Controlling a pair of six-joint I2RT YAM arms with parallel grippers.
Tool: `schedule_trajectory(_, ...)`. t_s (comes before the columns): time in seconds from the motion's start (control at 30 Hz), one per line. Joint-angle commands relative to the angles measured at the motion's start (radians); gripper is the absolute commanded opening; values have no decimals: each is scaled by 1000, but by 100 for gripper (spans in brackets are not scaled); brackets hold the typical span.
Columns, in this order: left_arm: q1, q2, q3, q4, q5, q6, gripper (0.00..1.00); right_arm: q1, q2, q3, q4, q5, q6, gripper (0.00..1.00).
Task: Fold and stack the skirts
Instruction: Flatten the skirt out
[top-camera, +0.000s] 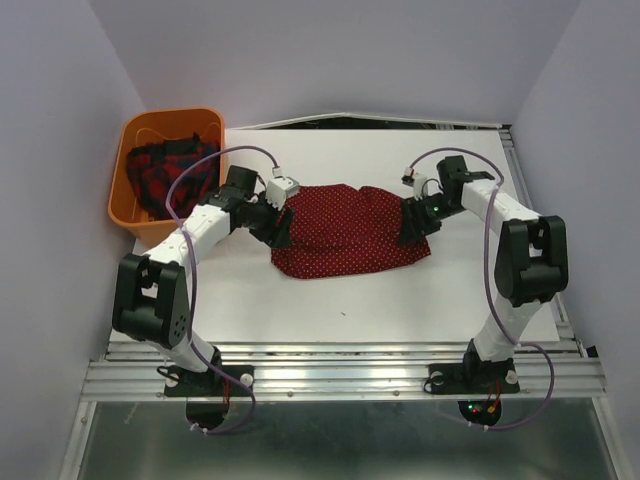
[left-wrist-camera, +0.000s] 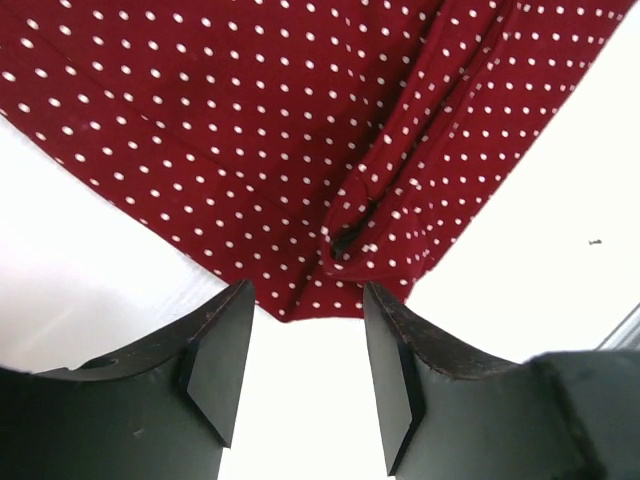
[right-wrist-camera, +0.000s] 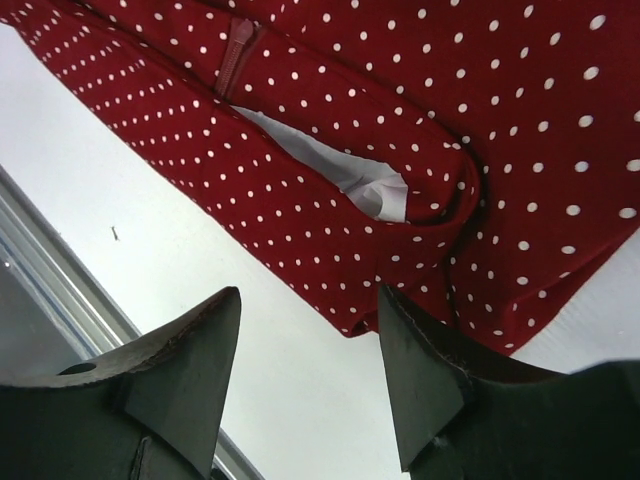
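Nearest the lens on the left wrist: left gripper (left-wrist-camera: 305, 325), spread apart, clamped on nothing. Sits just short of a corner of the polka-dot skirt (left-wrist-camera: 250, 120), with a folded ridge of cloth pointing down toward the gap; whether touching the hem, cannot tell. Nearest the lens on the right wrist: right gripper (right-wrist-camera: 310, 320), also spread wide and empty, facing the other end of the same skirt, cloth corner just ahead and a little toward the right-hand side of that view.

From above, lies spread on the white table (top-camera: 350, 300), in the middle of the workspace, long axis running left to right, straight from one gripper to the other. Puts the left end at the left arm and the right end at the right arm, neither nearer than the other. Judging by that, calls for a paired pinch, each side taking its own end, reaching forward onto the cloth rather than sideways.

Leaves the plaid skirt (top-camera: 170, 170) bunched inside the orange basket (top-camera: 118, 205) at the far left corner, near the left arm, well apart from the right, not yet folded.

As for writing: only a white label (right-wrist-camera: 375, 190) peeping from an opening by the end of a zip (right-wrist-camera: 240, 45), blank as far as can be made out. No brand, no legible lettering elsewhere
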Motion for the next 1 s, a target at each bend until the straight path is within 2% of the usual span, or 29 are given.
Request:
schedule_trajectory(0.0,4,-65,-37,-1,44,-30,72,37,-11,-33,100,80,60,63)
schedule_trajectory(0.27,9,-59,-75,49,35,-68,73,68,24,-53,207,207,116,62)
schedule_trajectory(0.53,19,-58,-89,75,32,-67,73,87,13,-42,220,313,115,61)
schedule_trajectory(0.6,22,-47,-86,82,32,-70,73,99,18,-40,220,319,106,60)
schedule_trajectory(0.7,30,-36,-78,77,41,-70,73,125,26,-33,201,253,83,54)
schedule_trajectory(0.8,52,-39,-80,78,52,-68,75,134,32,-10,154,167,61,44)
schedule_trajectory(0.83,58,-48,-86,83,53,-70,75,143,27,-5,142,131,43,31)
schedule_trajectory(0.87,67,-51,-89,86,56,-67,76,143,23,1,120,117,32,22)
schedule_trajectory(0.93,76,-65,-104,86,75,-52,76,143,-9,9,105,85,-2,5)
schedule_trajectory(0.97,78,-71,-110,88,81,-45,77,143,-26,7,99,80,-17,2)
